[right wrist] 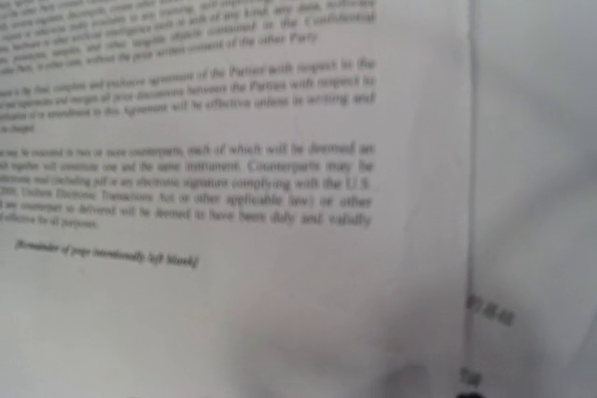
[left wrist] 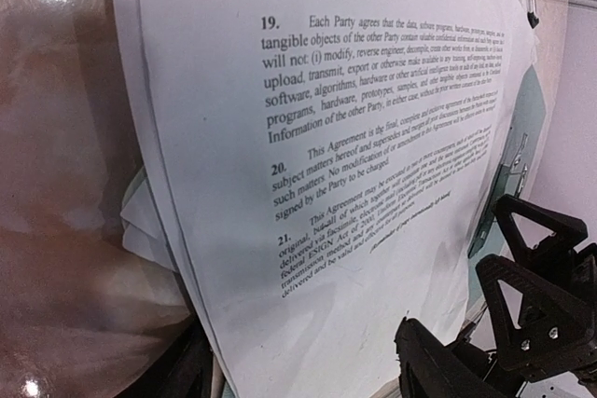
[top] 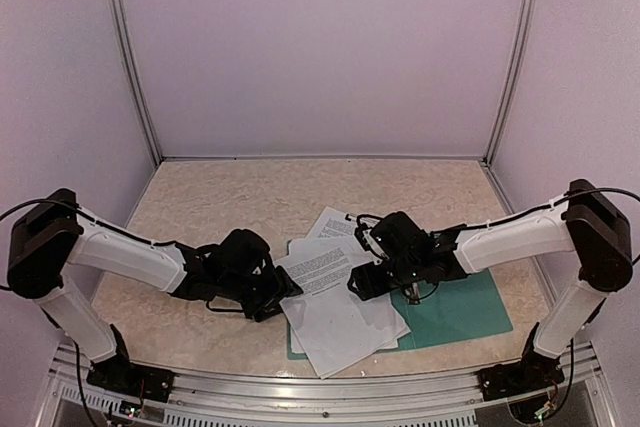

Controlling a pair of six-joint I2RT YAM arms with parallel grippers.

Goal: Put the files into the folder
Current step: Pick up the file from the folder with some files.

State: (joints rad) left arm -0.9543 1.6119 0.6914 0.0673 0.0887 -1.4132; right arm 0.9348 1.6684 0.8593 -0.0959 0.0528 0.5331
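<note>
The files [top: 335,297] are loose white printed sheets fanned out at the table's middle front, partly lying over the teal folder [top: 460,312], which sticks out to their right. My left gripper [top: 278,292] sits at the stack's left edge. In the left wrist view its fingers stand apart, open, with the top sheet [left wrist: 354,137] lying between them [left wrist: 308,361]. My right gripper [top: 368,282] rests over the sheets' right side, and from the left wrist its two black fingers [left wrist: 522,258] show a gap. The right wrist view is filled by blurred printed paper [right wrist: 233,184], its own fingers hidden.
The beige stone-patterned table top [top: 250,197] is closed in by pale walls on three sides. A metal rail [top: 320,387] runs along the near edge between the arm bases. A strip of the folder with its metal clip [left wrist: 530,100] shows beyond the sheets.
</note>
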